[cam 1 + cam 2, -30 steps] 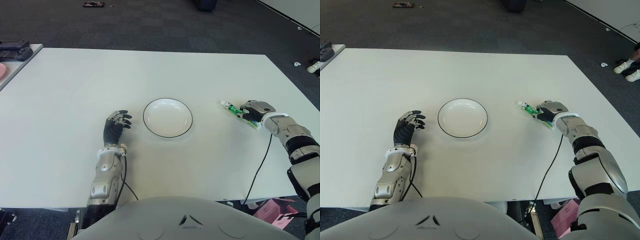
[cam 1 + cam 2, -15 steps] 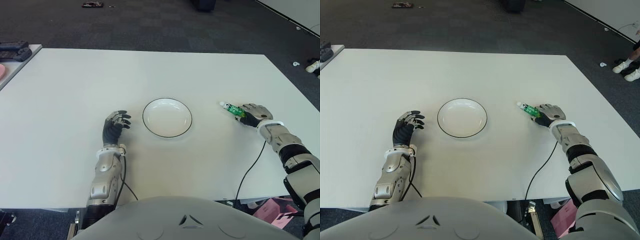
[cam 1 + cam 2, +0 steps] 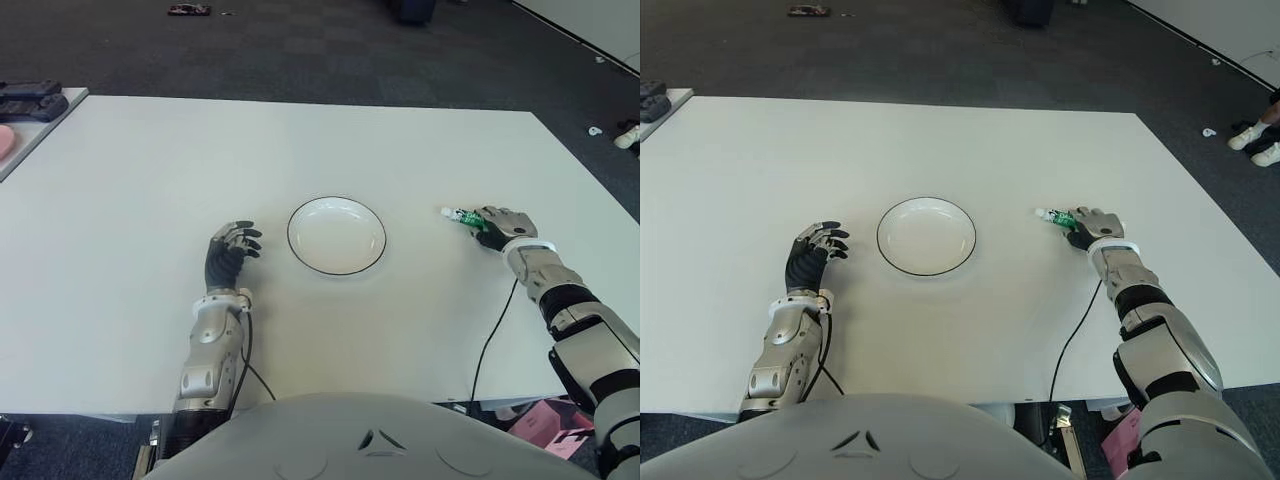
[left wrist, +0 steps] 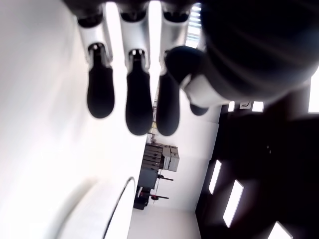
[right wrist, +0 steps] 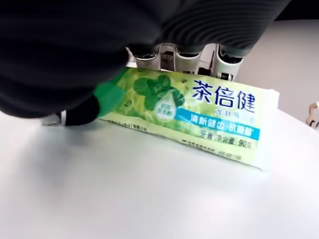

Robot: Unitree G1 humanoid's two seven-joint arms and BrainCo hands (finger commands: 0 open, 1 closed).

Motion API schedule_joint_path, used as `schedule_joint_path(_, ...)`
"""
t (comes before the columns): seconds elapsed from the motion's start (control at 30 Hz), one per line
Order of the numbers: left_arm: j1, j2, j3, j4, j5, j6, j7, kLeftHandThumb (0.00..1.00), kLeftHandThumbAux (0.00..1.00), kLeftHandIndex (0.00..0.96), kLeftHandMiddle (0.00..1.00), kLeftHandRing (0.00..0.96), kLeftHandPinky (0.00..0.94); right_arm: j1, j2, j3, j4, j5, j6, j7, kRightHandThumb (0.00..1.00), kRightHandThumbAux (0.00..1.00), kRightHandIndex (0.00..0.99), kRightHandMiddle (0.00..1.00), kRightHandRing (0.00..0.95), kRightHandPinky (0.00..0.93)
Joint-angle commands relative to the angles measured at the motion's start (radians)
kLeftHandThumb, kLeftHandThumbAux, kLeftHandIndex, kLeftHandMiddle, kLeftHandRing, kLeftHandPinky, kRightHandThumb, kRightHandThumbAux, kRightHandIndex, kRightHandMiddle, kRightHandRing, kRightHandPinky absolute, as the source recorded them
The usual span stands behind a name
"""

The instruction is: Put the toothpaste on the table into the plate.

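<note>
- Your right hand (image 3: 497, 224) is over on the right side of the white table (image 3: 140, 170), well to the right of the plate, and its fingers are just starting to close around the toothpaste tube (image 5: 199, 112).
- In the right wrist view you can see the thumb on one side of the green-and-white tube and the other fingers (image 5: 188, 54) behind it, but it's not a proper grip yet.
- The tube's white cap end (image 3: 448, 212) pokes out of the hand toward the plate. From the eye views I can't tell if the tube is clear of the table or touching it; the wrist view shows it low, right by the surface.
- The plate (image 3: 336, 235) is a white round one with a thin dark rim, sitting mid-table between your two hands, with nothing in it.
- Your left hand (image 3: 231, 250) shows just left of the plate, fingers loosely extended and holding nothing.
- Some dark stuff (image 3: 30, 100) sits on a neighbouring table at the far left, too small to identify.
</note>
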Motion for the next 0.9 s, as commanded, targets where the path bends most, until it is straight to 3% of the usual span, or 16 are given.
schedule_joint_path(0.03, 0.055, -0.041, 0.009, 0.058, -0.001, 0.071, 0.022, 0.835, 0.679, 0.402, 0.504, 0.601, 0.591, 0.129, 0.118, 0.081, 0.076, -0.032, 0.023, 0.069, 0.805, 0.359, 0.151, 0.281, 0.408, 0.46)
schedule_joint_path(0.17, 0.054, -0.038, 0.006, 0.06, 0.003, 0.062, 0.017, 0.835, 0.679, 0.403, 0.503, 0.604, 0.592, 0.132, 0.119, 0.085, 0.064, -0.031, 0.052, 0.059, 0.816, 0.392, 0.282, 0.438, 0.508, 0.518)
schedule_joint_path(0.23, 0.054, -0.037, 0.005, 0.06, 0.003, 0.06, 0.015, 0.835, 0.679, 0.403, 0.503, 0.606, 0.592, 0.133, 0.121, 0.086, 0.065, -0.029, 0.062, 0.042, 0.767, 0.57, 0.371, 0.52, 0.538, 0.529)
schedule_joint_path(0.33, 0.054, -0.035, 0.004, 0.059, 0.003, 0.058, 0.014, 0.834, 0.68, 0.4, 0.505, 0.61, 0.597, 0.136, 0.124, 0.086, 0.062, -0.026, 0.076, 0.016, 0.746, 0.654, 0.416, 0.595, 0.6, 0.597)
schedule_joint_path(0.53, 0.053, -0.032, 0.002, 0.056, 0.004, 0.057, 0.01, 0.833, 0.68, 0.396, 0.513, 0.621, 0.604, 0.141, 0.127, 0.082, 0.056, -0.02, 0.1, -0.031, 0.737, 0.691, 0.436, 0.682, 0.688, 0.682)
schedule_joint_path(0.7, 0.05, -0.03, 0.002, 0.053, 0.007, 0.068, 0.015, 0.833, 0.68, 0.396, 0.512, 0.62, 0.601, 0.141, 0.122, 0.079, 0.046, -0.012, 0.096, -0.035, 0.838, 0.667, 0.449, 0.621, 0.714, 0.696)
schedule_joint_path(0.9, 0.049, -0.026, 0.0, 0.055, 0.011, 0.058, 0.009, 0.833, 0.68, 0.396, 0.515, 0.625, 0.61, 0.144, 0.12, 0.068, 0.035, 0.002, 0.093, -0.033, 0.856, 0.666, 0.438, 0.558, 0.73, 0.73)
